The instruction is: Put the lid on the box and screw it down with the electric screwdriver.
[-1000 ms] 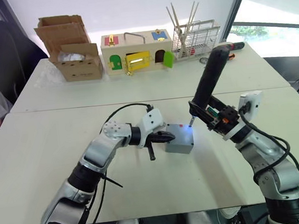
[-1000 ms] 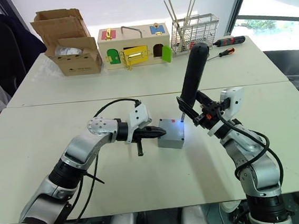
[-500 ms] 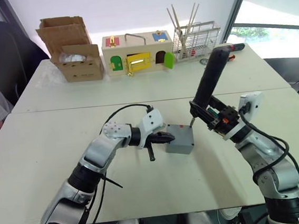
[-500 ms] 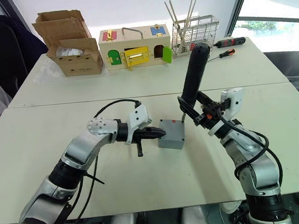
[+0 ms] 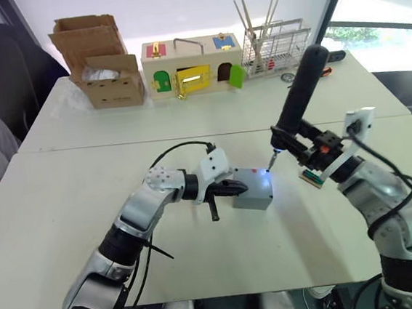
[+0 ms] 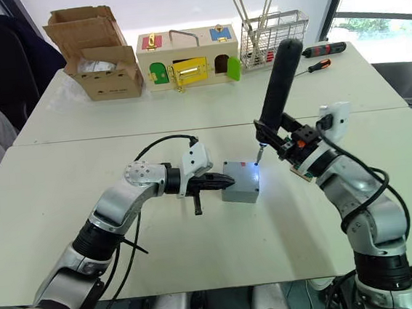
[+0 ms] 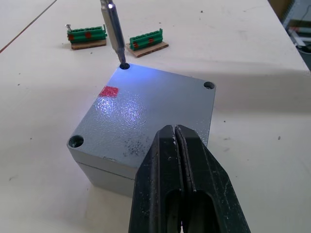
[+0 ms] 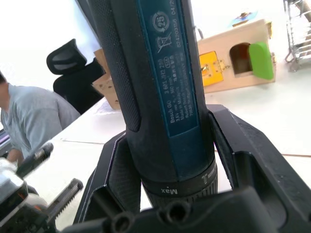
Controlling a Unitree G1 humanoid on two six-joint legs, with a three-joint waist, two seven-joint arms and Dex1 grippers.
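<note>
Four screw holes: three show as dark pits at the corners of the lid point(image 7: 146, 109), which sits on the box point(image 6: 242, 184) on the counter point(image 6: 201, 257).
Bit: the electric screwdriver point(image 6: 276, 89) leans over the box, its tip in the lid's corner hole next to the red mark point(image 7: 109, 91), its lamp lighting that corner blue.
Right pincer point(image 8: 170, 160): my fingers are clamped round the screwdriver's barrel.
Left pincer point(image 6: 216, 183): my fingers are pressed together, holding nothing, the tips just at the box's side opposite the bit; touching or not, I cannot tell.
Risk, slip: the tool is tilted, so I judge the bit could ride out of the hole and scar the lid.
Risk, shift: downward push could slide or turn the box if my left pincer does not brace it.
Risk, cross-thread: a slanted screw could bind and leave the lid cocked.
</note>
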